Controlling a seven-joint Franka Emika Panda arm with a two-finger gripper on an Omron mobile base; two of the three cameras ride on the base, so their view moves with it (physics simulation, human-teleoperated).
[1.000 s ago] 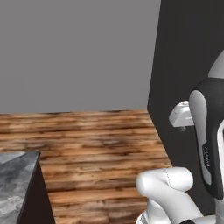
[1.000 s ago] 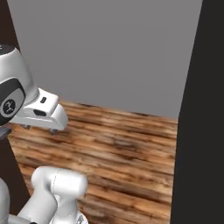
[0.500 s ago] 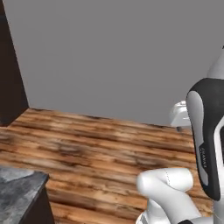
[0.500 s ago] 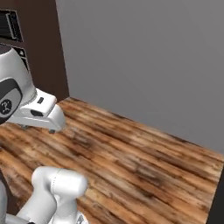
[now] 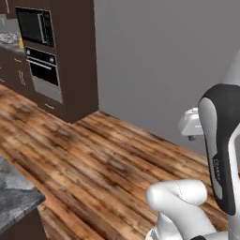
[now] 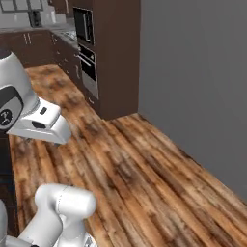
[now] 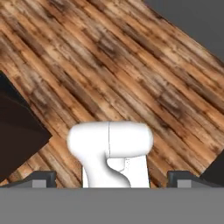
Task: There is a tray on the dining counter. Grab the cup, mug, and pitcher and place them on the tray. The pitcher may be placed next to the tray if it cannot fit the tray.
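Gripper (image 7: 112,177): fingers (image 7: 41,178) spread apart, empty, tucked over wood floor (image 5: 103,164) beside oven cabinet (image 5: 70,56), likely carried for driving.

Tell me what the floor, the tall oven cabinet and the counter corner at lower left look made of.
Floor: wood planks, matte, visible grain and knots.
Tall cabinet: dark brown wood or laminate, smooth; grain too faint to tell.
Counter corner: grey marbled stone look, dark wood base.
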